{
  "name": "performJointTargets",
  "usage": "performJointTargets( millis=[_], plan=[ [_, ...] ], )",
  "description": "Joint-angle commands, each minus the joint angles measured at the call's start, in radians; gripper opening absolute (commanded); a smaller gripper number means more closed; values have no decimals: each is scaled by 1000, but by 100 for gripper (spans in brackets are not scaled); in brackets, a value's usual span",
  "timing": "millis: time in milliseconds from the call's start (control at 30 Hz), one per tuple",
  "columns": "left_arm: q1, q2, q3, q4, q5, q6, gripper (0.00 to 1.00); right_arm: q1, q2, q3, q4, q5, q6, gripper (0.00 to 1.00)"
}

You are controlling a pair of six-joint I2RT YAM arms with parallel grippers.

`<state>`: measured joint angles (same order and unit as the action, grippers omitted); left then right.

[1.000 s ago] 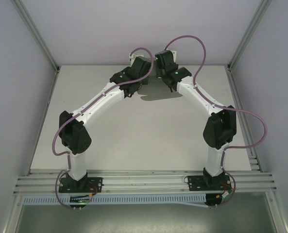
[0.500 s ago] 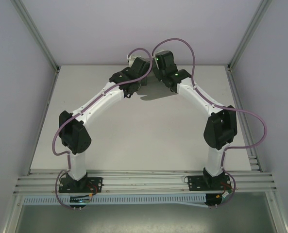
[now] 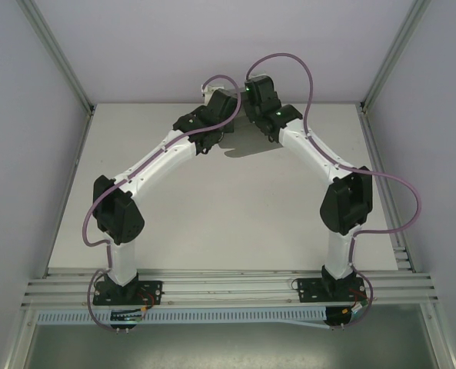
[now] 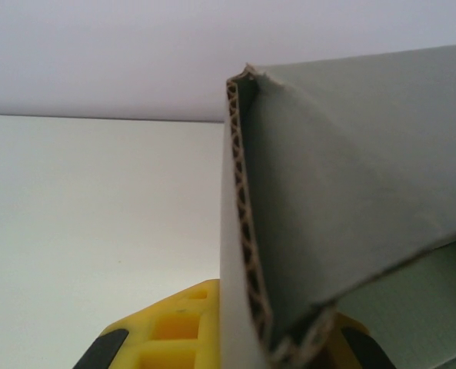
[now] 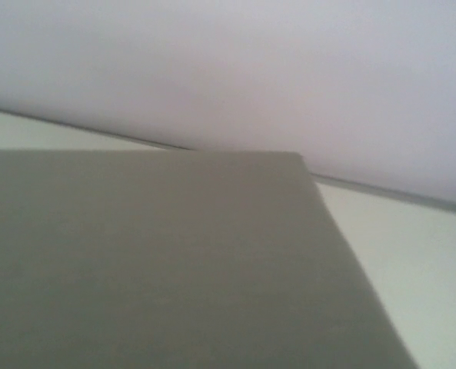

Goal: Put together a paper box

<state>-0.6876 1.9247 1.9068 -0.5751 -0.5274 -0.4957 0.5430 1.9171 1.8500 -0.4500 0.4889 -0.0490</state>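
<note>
The paper box is a grey corrugated card piece, folded, with its raw fluted edge running up the middle of the left wrist view. My left gripper is shut on it, its yellow fingers pressed against the card's two sides. In the right wrist view a flat grey panel of the paper box lies over the jaws and hides the fingers. From above, my left gripper and right gripper meet close together at the far middle of the table, raised above it.
The white table stretches between the two arms, with a shadow under the grippers. The back wall stands just beyond them. Metal frame posts run along both sides.
The right wrist has turned but hardly shifted, and the shadow beneath looks about the same. The left arm has barely moved.
</note>
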Motion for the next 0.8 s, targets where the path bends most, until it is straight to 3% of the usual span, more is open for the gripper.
performJointTargets(
  millis=[0, 133, 300, 433, 567, 633, 767],
  plan=[
    [19, -101, 13, -91, -106, 7, 0, -98, 10, -13, -34, 161, 236, 0],
    [19, -96, 10, -97, -89, 0, 0, -104, -18, -34, 58, 125, 323, 0],
    [19, -95, 10, -94, -82, 6, 0, -108, -50, -72, 155, -24, 271, 4],
    [19, -83, 24, -104, -82, 5, 0, -109, -99, -133, 183, -172, 161, 23],
    [18, -66, 30, -98, -49, 8, 0, -108, -175, -199, 178, -356, 74, 53],
    [19, -54, 44, -104, -43, 10, 0, -109, -218, -234, 184, -428, 46, 63],
    [19, -43, 60, -109, -48, 12, 0, -108, -307, -302, 223, -498, 13, 86]
  ],
)
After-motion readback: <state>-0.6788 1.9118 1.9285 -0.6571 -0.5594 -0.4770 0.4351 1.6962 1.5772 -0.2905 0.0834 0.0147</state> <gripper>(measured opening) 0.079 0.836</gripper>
